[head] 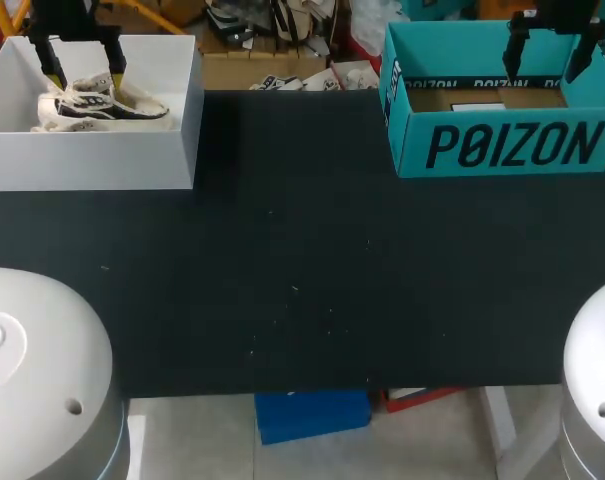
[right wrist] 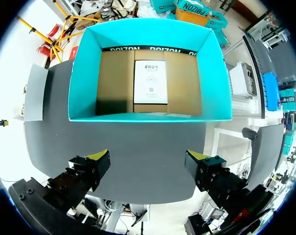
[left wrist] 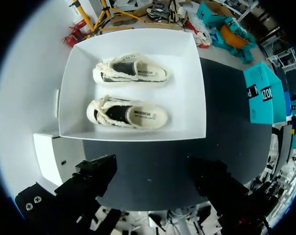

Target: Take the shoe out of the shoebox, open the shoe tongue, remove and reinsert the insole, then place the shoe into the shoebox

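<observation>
Cream shoes point(left wrist: 127, 113) lie side by side in the white box point(left wrist: 192, 98), their length running along the line between the spread fingers point(left wrist: 96, 171) of the left gripper point(left wrist: 152, 172), the nearer one, hanging above.

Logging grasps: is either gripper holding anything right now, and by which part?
Nothing is held. The left gripper hangs open above the white rectangular shoebox; the right gripper hangs open above the teal cardboard box.
</observation>
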Controlling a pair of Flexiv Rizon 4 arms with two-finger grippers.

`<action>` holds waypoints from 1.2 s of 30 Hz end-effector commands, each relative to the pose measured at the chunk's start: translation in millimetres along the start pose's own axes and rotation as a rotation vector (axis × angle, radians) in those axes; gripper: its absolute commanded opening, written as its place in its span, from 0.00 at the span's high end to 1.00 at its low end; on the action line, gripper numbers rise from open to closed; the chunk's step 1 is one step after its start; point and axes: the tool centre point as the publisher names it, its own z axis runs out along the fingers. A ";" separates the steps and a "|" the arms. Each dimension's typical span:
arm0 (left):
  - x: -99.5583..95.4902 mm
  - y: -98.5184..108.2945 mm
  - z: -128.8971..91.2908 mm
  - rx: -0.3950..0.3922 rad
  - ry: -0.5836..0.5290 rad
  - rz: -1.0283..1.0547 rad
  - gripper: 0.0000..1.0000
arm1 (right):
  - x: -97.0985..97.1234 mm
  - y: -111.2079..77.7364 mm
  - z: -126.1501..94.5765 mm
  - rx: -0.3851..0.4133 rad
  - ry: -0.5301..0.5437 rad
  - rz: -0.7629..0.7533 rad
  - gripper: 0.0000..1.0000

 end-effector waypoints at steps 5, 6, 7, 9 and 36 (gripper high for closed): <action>0.0 0.0 0.0 0.000 0.000 0.000 0.00 | 0.0 0.0 0.0 0.000 0.000 0.000 0.00; 0.0 0.0 0.0 0.000 0.000 0.000 0.00 | 0.0 0.0 0.0 0.000 0.000 0.000 0.00; 2.4 1.9 1.3 0.010 0.028 0.090 0.00 | 0.0 0.0 0.0 0.000 0.000 0.000 0.00; 7.4 4.8 0.8 0.002 0.037 0.196 0.00 | 0.0 0.0 0.0 0.000 0.000 0.000 0.00; 11.4 -64.4 -12.4 -0.081 -0.290 1.919 0.00 | 0.0 0.0 0.0 0.000 0.000 0.000 0.00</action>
